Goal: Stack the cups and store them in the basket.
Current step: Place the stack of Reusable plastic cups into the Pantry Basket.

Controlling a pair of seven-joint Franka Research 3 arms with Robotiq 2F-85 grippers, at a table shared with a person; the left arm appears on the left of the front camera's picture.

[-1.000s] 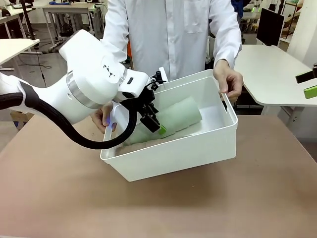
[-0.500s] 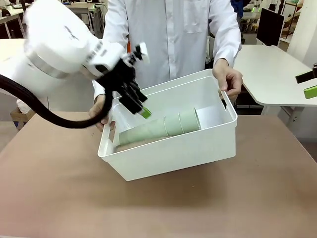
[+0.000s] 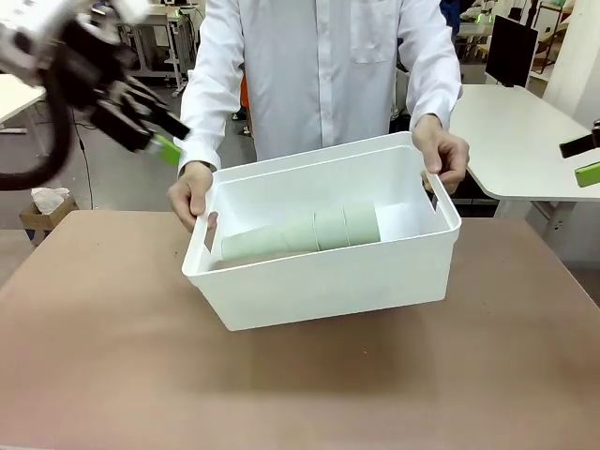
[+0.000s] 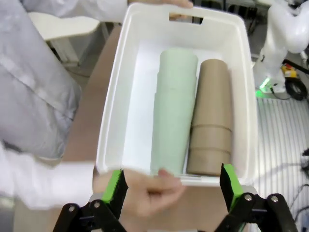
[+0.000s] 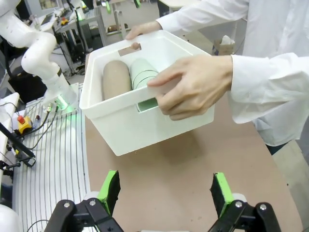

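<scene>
The basket (image 3: 323,281) is seen held up above the bench (image 3: 112,375), gripped at both short ends by the person: one hand (image 3: 192,194) is curled over the rim at picture left in the front view, the other hand (image 3: 442,155) over the rim at picture right. Inside, two nested stacks are laid flat, side by side and touching: the mint green stack (image 4: 174,111) and the tan-brown stack (image 4: 211,118), both running the length of the basket. By the look of it, the storing is as good as done.

The left end effector (image 3: 148,127) is held up high, well apart from the basket, with its fingers spread wide and nothing between the green pads (image 4: 116,187); in the left wrist view the basket is looked down into from above. The right end effector (image 5: 164,191) is likewise spread wide and empty, high over the bench on the near side of the basket.

The cups would be judged light and rigid, matte enough not to be slippery, but liable to roll when lying on their sides and to slide apart where nested. A stack would best be taken across its middle, over a seam, so that two cups are pinched together. The basket itself looks stiff, thin-walled and light; its rolled rim or the slot handle (image 5: 147,104) would be the place for a hold.
</scene>
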